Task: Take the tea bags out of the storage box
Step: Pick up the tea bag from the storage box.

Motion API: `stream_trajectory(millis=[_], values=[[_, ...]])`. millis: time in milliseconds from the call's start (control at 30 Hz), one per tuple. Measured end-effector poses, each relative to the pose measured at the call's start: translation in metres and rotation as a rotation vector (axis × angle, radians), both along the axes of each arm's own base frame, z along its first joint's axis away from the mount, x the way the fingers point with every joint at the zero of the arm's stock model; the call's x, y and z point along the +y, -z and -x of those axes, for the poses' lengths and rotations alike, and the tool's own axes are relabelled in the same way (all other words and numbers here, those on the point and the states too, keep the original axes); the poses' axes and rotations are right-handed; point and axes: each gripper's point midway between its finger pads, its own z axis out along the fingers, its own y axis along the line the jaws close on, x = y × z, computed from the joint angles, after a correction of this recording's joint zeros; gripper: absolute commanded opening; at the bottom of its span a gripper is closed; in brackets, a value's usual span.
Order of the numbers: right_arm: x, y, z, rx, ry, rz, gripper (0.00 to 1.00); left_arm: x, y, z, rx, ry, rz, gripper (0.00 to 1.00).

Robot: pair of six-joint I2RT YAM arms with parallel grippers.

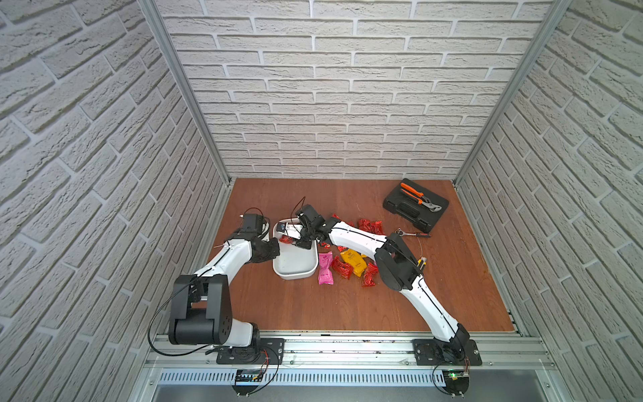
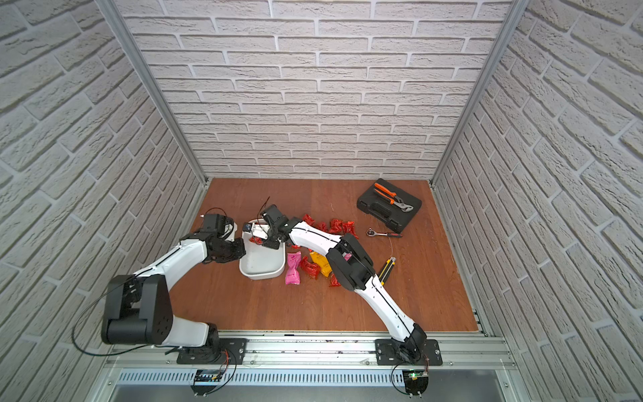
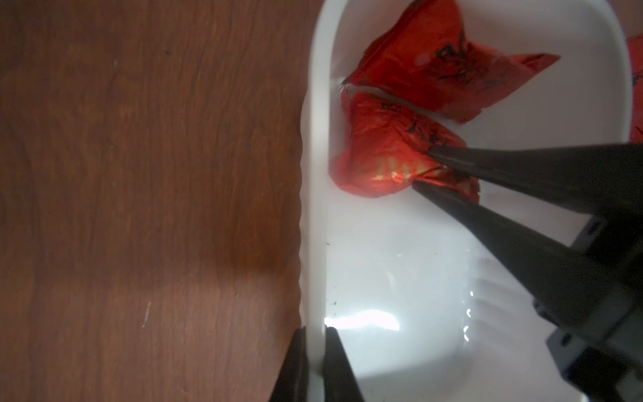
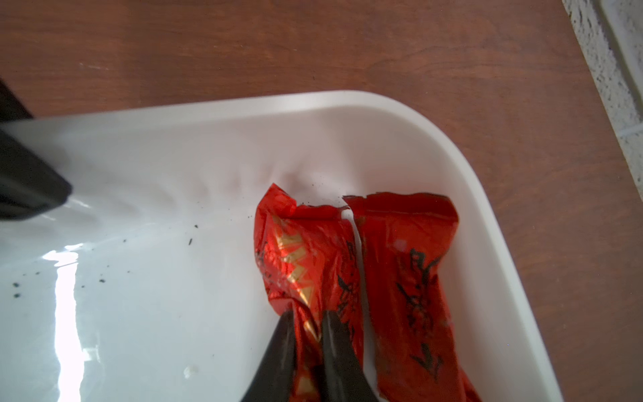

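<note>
Inside the storage box (image 4: pixel 382 104), right pincer (image 4: pixel 308 315) pinches tea bag (image 4: pixel 299 254); left pincer (image 3: pixel 315 330) clamps wall.

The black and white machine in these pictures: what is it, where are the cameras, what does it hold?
Two robot arms, the left arm and the right arm, work over a wooden table. Two pictures look down from overhead; two come from cameras on the wrists. On the table lie a white storage box, loose tea bags and a tool case. The left gripper is shut on the box's wall. The right gripper is shut on a red tea bag inside; a second tea bag lies beside it.
</note>
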Motion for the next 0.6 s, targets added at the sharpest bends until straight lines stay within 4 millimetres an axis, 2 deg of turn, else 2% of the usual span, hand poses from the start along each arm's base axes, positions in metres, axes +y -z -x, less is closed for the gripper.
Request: stream_trajectory(millis=[133, 300, 467, 600], values=[[-0.002, -0.001, 0.007, 0.005, -0.008, 0.006, 0.03, 0.000, 0.000, 0.000, -0.001, -0.001, -0.002, 0.00], [-0.014, -0.011, 0.034, 0.048, 0.001, 0.008, 0.03, 0.002, -0.002, 0.000, -0.007, -0.004, -0.009, 0.00], [-0.025, -0.042, 0.058, 0.085, 0.050, -0.067, 0.03, 0.003, -0.002, -0.001, -0.010, -0.006, -0.015, 0.00], [-0.038, -0.075, 0.066, 0.083, 0.141, -0.170, 0.03, 0.003, -0.003, -0.001, -0.011, -0.008, -0.018, 0.00]])
